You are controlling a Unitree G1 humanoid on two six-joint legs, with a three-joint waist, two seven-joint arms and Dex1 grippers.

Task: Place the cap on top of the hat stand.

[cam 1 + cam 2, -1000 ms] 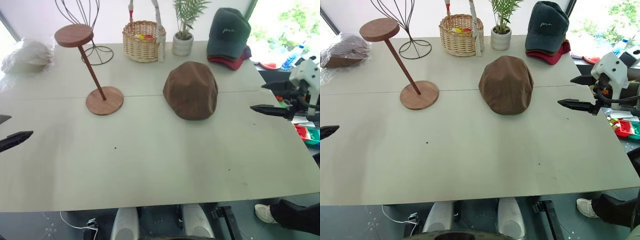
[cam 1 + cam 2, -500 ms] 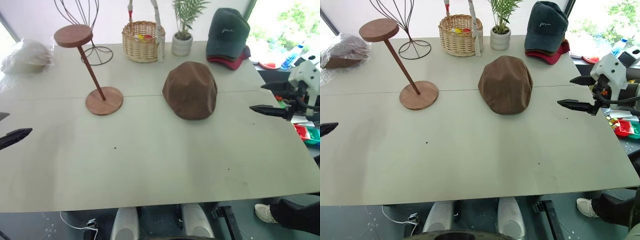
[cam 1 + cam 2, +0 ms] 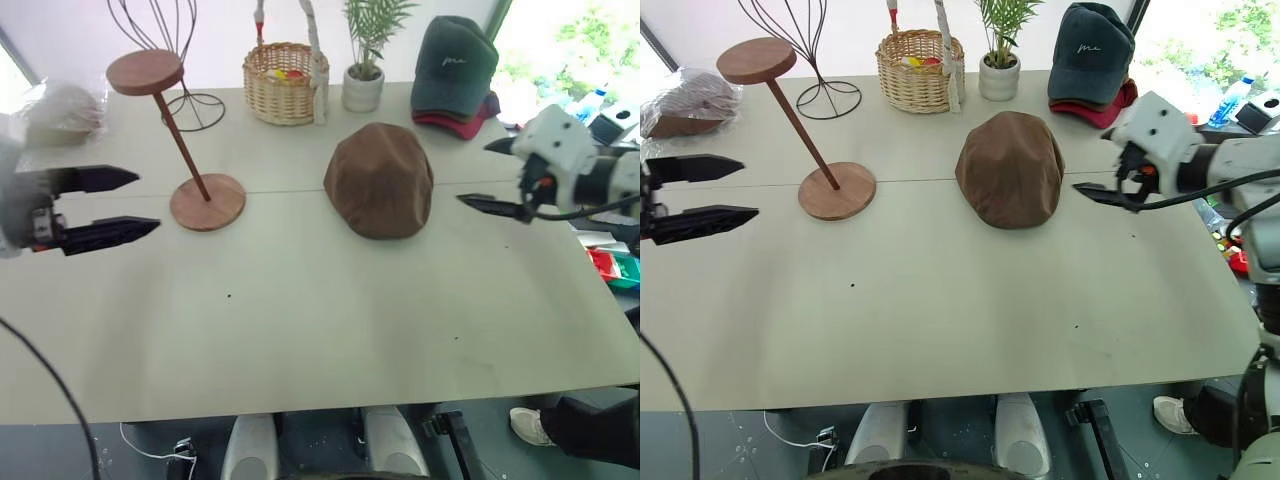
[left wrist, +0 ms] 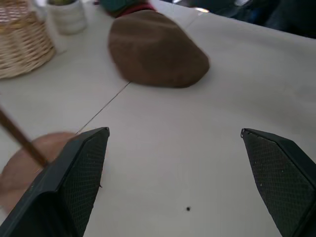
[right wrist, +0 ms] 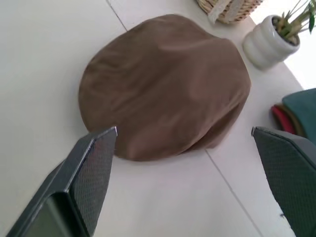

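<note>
Left eye view showed the cap, a plain brown flat cap, lying dome-up on the bench just right of centre frame, untouched. The hat stand stood at the upper left, well apart from it, its disc top bare on a thin slanted rod over a round base.

Both end effectors were spread wide and held nothing. The right end effector hovered just beside the cap's right edge; the left end effector hung at the left of frame, near the stand's base.

The risks looked plain. Soft fabric could fold or slip if pinched by only one edge, leaving the cap drooping when lifted. The slim, leaning stand seemed easy to topple, and the left end effector, so near its base, could knock it. A cap set off-centre on the small disc would likely slide off.

Compared with a second earlier, both arms had swung inward: the left from the far left edge toward the stand, the right from the far right edge toward the cap. Cap and stand had not moved.
</note>
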